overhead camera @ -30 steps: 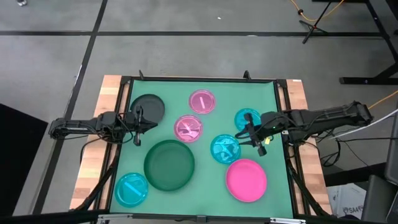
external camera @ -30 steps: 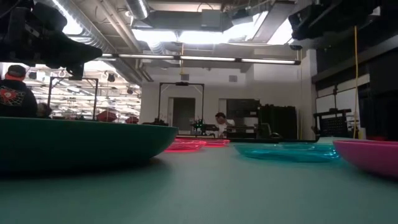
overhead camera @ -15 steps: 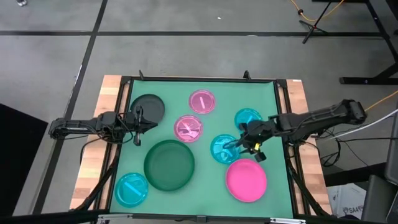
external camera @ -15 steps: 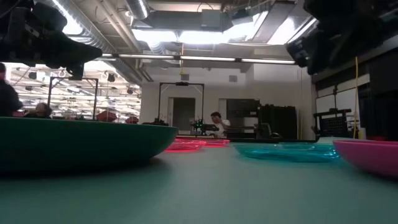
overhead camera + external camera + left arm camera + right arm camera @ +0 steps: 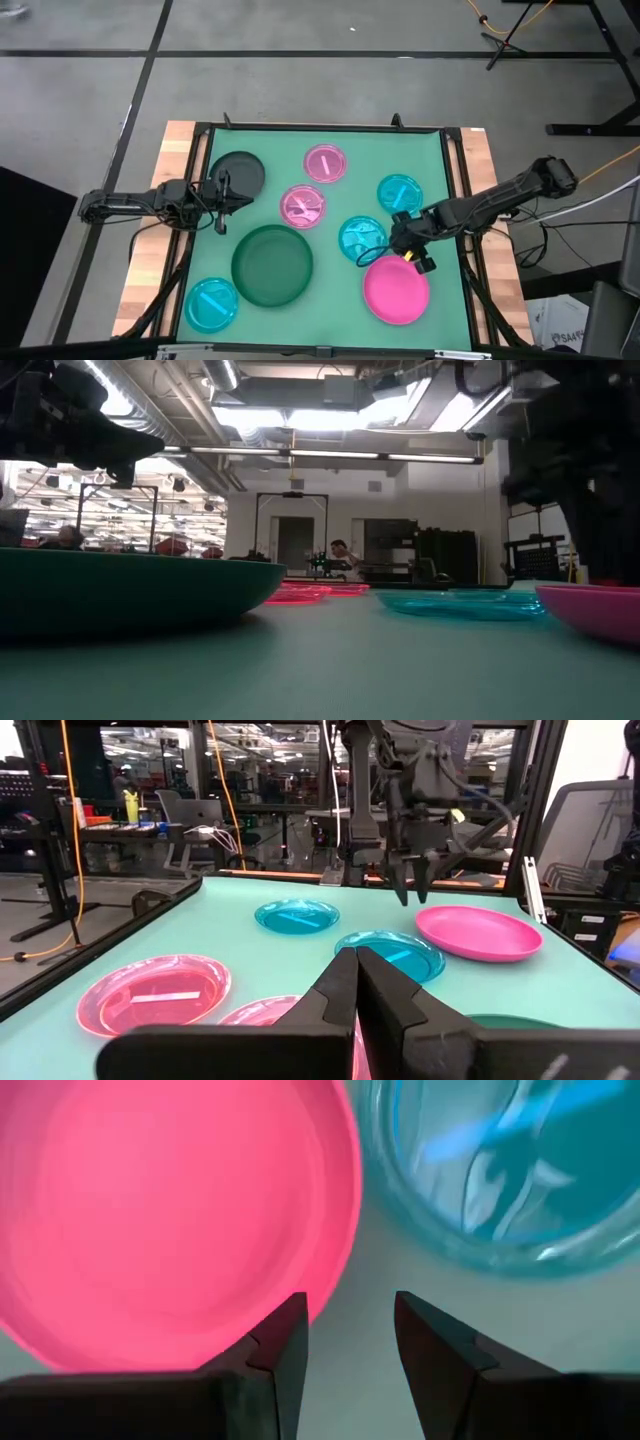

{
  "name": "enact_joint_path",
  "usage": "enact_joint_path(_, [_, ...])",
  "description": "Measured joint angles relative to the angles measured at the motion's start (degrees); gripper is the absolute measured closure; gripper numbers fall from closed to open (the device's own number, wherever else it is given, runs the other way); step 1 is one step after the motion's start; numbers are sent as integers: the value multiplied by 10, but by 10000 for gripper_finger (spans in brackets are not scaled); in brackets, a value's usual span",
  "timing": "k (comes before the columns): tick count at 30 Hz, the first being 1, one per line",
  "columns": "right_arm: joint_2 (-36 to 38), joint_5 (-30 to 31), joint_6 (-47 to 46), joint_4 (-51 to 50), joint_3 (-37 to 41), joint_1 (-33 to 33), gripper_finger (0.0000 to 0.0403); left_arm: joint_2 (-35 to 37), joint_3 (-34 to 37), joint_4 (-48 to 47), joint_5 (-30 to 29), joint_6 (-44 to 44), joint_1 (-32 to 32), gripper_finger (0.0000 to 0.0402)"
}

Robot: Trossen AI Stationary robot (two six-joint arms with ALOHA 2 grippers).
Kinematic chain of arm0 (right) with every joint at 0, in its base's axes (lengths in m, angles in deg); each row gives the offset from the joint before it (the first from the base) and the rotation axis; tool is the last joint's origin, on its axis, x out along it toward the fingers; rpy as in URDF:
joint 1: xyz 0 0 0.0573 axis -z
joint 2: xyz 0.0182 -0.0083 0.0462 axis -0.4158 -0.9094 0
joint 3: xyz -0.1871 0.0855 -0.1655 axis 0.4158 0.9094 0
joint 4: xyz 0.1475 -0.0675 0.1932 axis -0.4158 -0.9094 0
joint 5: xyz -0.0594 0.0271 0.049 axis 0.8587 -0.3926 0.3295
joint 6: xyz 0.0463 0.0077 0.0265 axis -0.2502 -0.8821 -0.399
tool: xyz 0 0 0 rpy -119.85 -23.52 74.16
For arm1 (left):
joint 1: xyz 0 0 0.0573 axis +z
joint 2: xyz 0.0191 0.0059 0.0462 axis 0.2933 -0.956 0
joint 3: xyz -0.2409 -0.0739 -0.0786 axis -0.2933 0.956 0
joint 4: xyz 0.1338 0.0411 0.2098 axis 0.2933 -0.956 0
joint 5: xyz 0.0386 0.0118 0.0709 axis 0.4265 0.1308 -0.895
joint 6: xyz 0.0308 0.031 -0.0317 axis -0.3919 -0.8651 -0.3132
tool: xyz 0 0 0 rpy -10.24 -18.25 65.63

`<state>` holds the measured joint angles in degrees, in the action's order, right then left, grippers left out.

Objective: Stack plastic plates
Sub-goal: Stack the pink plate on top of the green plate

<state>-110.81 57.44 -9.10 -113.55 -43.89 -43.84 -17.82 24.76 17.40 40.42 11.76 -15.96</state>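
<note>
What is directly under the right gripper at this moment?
The right gripper, fingers open, hangs over the rim of the medium pink plate, at the strip of green mat between it and a cyan plate. Its fingers hide part of the pink rim.

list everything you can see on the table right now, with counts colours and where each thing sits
large dark green plate: 1, dark green, near middle of the mat
medium dark plate: 1, very dark, far left, by the left gripper
opaque pink plate: 1, pink, near right
translucent pink plates: 2, one far centre, one at the middle
cyan plates: 3, one at right, one right of centre, one near left corner
green mat: 1, covers the table
left gripper: shut, parked at left edge
right gripper: open, over the gap between opaque pink plate and a cyan plate
</note>
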Motion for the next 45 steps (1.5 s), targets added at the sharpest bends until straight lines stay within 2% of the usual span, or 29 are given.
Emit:
enact_joint_path(9, [-29, -10, -42, -14, 0, 2, 260, 0, 0, 0, 0, 0, 0, 401])
enact_joint_path(20, [-29, -10, -117, -13, 0, 2, 260, 0, 0, 0, 0, 0, 0, 401])
enact_joint_path(38, [-33, 15, -119, 18, 0, 2, 260, 0, 0, 0, 0, 0, 0, 401])
enact_joint_path(45, [-85, -8, -116, 53, 0, 2, 260, 0, 0, 0, 0, 0, 0, 401])
